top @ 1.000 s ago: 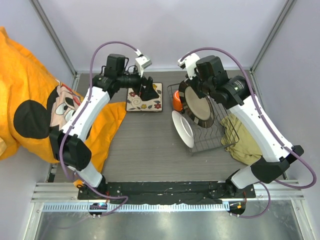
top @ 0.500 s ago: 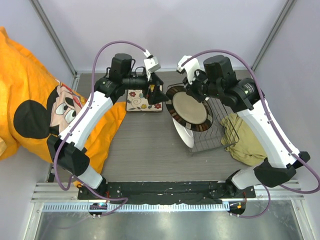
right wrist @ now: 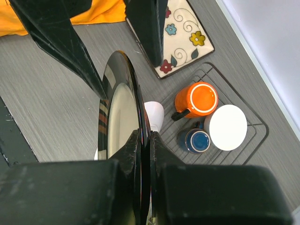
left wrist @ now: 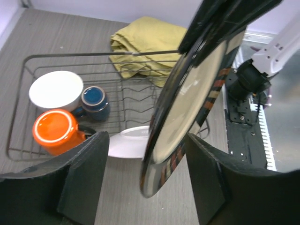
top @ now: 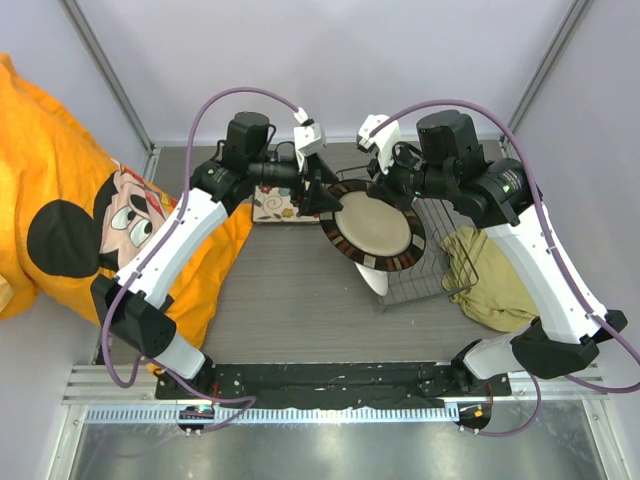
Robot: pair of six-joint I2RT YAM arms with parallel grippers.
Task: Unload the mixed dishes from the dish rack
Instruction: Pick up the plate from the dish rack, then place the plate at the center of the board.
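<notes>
**Change observed.** Over the last second the round dark-rimmed plate moves left in the right gripper, already clear of the dish rack. It now hangs at frame centre in the overhead view, over the rack's left edge and tilted face-up. In the same interval the left gripper swings right from above the square cream plate and comes up against the round plate's left rim.

**Grippers.** The right gripper is clamped on the plate's rim, with the plate edge-on between its fingers in the right wrist view. The left gripper is spread wide. Its two fingers stand either side of the plate's lower edge and contact is not visible.

**Remaining items.**
- The square cream plate lies on the table at upper centre, outside the rack.
- The orange mug, small dark-blue cup and plain white bowl sit together at the left of the left wrist view, inside the rack.
- A second white dish leans at the rack's lower edge.

**Assessment.** This appears to be a handover of the round plate from right arm to left. If so, the second dish is on its way out and four remain. The main risk is the right gripper letting go before the left has closed.
</notes>
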